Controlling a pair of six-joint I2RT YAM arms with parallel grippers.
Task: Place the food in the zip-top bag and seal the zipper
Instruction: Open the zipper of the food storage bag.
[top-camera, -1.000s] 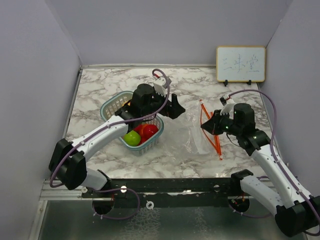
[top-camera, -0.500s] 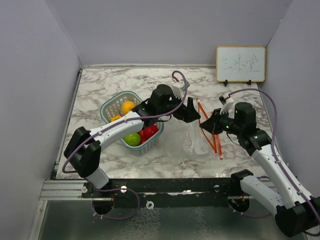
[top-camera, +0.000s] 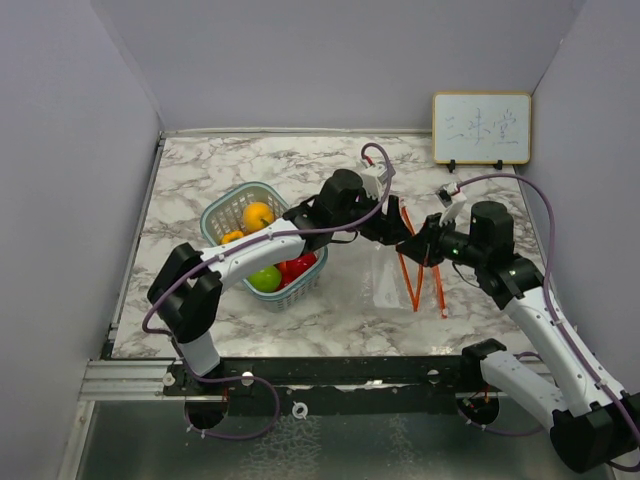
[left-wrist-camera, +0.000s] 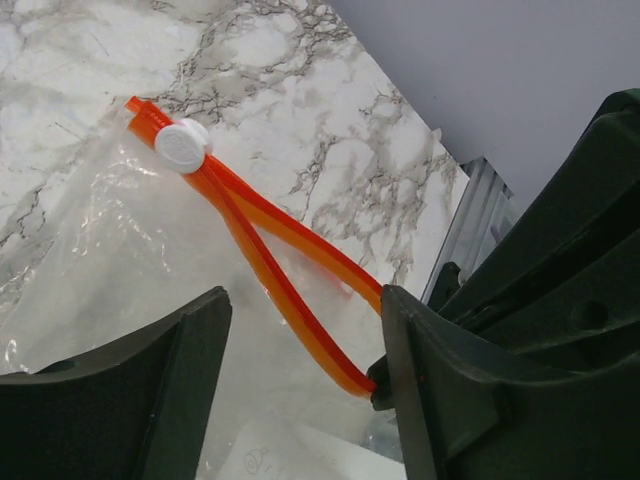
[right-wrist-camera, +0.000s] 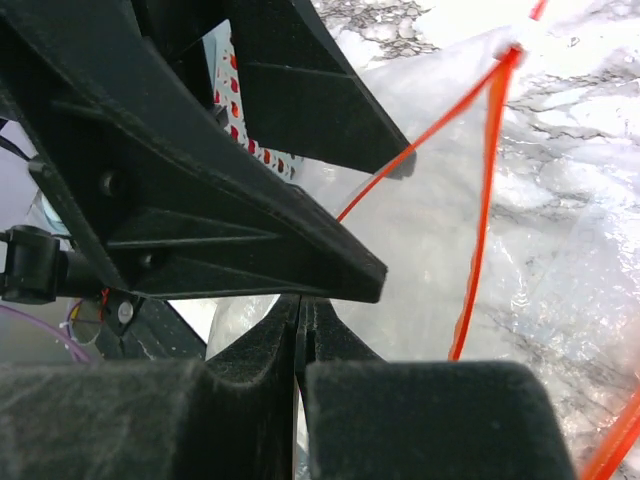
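The zip-top bag (top-camera: 385, 290) lies clear and crinkled right of centre, its mouth lifted. My right gripper (top-camera: 412, 248) is shut on the mouth edge; its fingers (right-wrist-camera: 250, 400) are pressed together. The red-orange zipper (left-wrist-camera: 270, 270) splits into two strips below a white slider (left-wrist-camera: 182, 145). My left gripper (left-wrist-camera: 305, 350) stands open around one strip, and the other strip meets its right finger (left-wrist-camera: 450, 390). In the top view the left gripper (top-camera: 392, 232) nearly touches the right one. The food sits in the teal basket (top-camera: 222, 208): an orange fruit (top-camera: 257, 215), a green one (top-camera: 265, 278), red ones (top-camera: 297, 265).
A small whiteboard (top-camera: 481, 128) leans on the back wall at the right. Grey walls close in the marble table (top-camera: 200, 160) on three sides. The left arm (top-camera: 250, 250) stretches across over the basket.
The left arm swung right from above the basket to the bag's mouth, and its jaws narrowed. The right gripper stayed shut on the bag, whose mouth shifted slightly left.
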